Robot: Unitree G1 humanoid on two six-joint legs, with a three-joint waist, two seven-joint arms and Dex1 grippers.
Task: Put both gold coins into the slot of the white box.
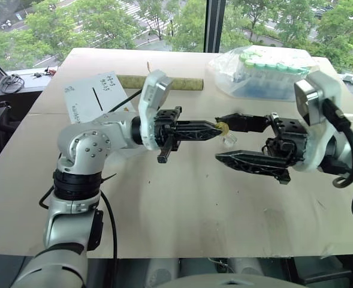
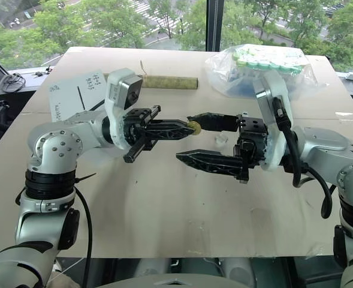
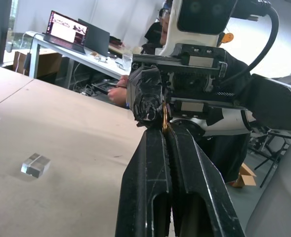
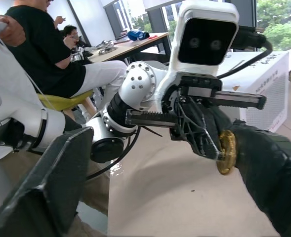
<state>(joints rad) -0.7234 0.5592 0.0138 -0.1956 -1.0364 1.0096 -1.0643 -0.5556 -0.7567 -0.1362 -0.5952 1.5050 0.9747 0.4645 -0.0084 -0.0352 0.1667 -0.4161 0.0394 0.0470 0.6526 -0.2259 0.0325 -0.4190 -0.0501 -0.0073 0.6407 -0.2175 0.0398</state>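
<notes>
**Gold coin pinched in the left of two robot grippers above a tan table**

Tan board covers the table (image 1: 182, 210), which stands before a window looking out on green trees. Two robot arms meet over its middle, their black fingers pointing at each other.

The left gripper (image 1: 217, 127) reaches in level from the left side. Its two fingers are pressed together, and a gold coin (image 1: 223, 126) is clamped at their tips. In the right wrist view the coin (image 4: 226, 151) stands on edge, with the left gripper's tips clamping it and one finger (image 4: 269, 173) of the right gripper beside it.

The right gripper (image 2: 183, 137) reaches in from the right side, with its fingers spread wide apart. Its upper finger meets the coin, while its lower finger (image 2: 209, 162) hangs free, well below it.

A small clear plastic block (image 3: 35, 164) lies on the table just beneath the meeting point.

The white box (image 1: 95, 96) stands at the far left of the table, well apart from the coin. Its slot (image 1: 96, 99) shows as a thin dark line on the face turned toward the camera, with small handwriting beside it.

Behind the grippers lies a long greenish roll (image 1: 164, 83). At the far right sits a clear bag of green-capped tubes (image 1: 266, 72).

A seated person in a black top (image 4: 46, 54) shows in the right wrist view.
</notes>
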